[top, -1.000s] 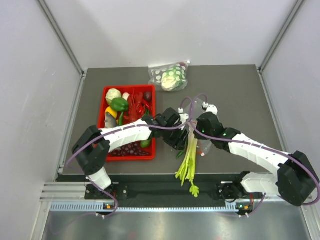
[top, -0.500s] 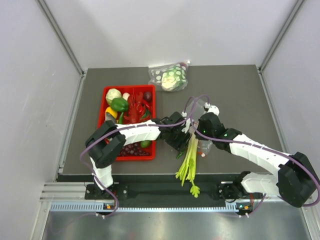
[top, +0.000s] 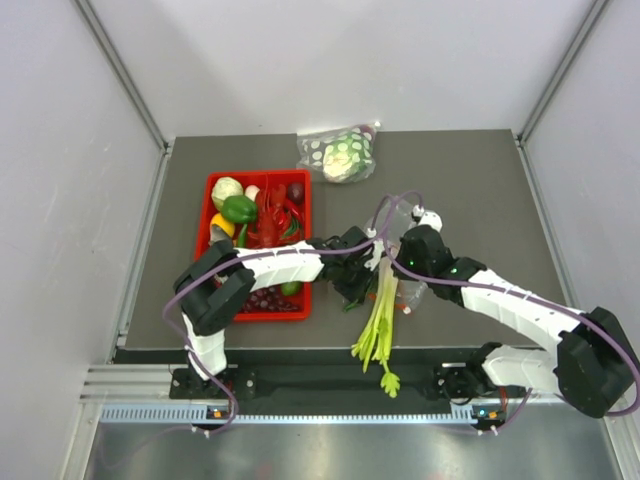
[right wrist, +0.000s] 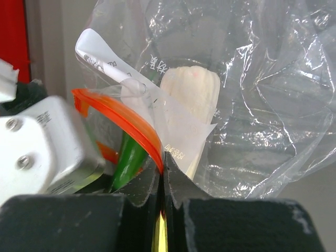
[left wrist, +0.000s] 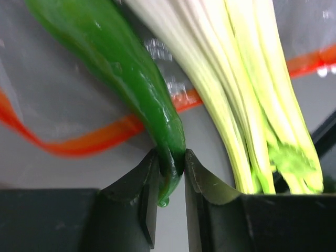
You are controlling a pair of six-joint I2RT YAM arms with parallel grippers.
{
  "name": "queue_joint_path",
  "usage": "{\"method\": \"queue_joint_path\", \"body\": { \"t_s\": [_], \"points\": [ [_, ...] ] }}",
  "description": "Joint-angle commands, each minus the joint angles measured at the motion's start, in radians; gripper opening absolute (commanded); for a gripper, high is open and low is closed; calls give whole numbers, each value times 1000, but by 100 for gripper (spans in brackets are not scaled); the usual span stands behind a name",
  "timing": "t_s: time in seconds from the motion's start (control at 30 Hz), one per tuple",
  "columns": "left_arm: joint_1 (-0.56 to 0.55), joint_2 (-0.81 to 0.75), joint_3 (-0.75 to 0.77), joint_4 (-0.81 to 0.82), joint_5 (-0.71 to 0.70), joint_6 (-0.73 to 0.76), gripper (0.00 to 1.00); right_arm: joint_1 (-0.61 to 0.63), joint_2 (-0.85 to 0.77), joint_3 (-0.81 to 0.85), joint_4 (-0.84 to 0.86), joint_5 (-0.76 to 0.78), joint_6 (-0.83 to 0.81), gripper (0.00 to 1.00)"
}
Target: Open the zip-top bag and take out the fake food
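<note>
On the dark table, between the two arms and just right of the red tray of toy produce, lies the zip-top bag, crumpled and open at its mouth. The celery stalk bunch sticks out of it, its leafy end hanging past the near table edge and its pale base inside the plastic. Beside it the slim green pepper crosses the orange zip strip. The right gripper is clamped tight on the bag's lip at that strip. The left gripper pinches only the pepper's very tip. That looks risky to me. The glossy, tapered tip could squirt out on the pull. The pepper could also nudge the overhanging celery off the table, or drag the bag along if the right hold slips.
</note>
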Motion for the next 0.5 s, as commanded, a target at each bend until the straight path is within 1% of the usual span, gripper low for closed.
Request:
{"method": "queue_joint_path", "body": {
  "t_s": [0.0, 0.17, 0.3, 0.47],
  "points": [
    [-10, -103, 9, -100, 34, 35, 0, -18, -41, 17, 43, 1, -12, 0],
    [-10, -203, 26, -192, 152, 39, 1, -51, -40, 21, 39, -4, -22, 0],
    [-7, -298, 11, -307, 189, 33, 1, -82, -43, 29, 37, -19, -40, 0],
    [1, -409, -44, -408, 195, 9, 2, -117, -35, 44, 37, -33, -60, 0]
  ]
}}
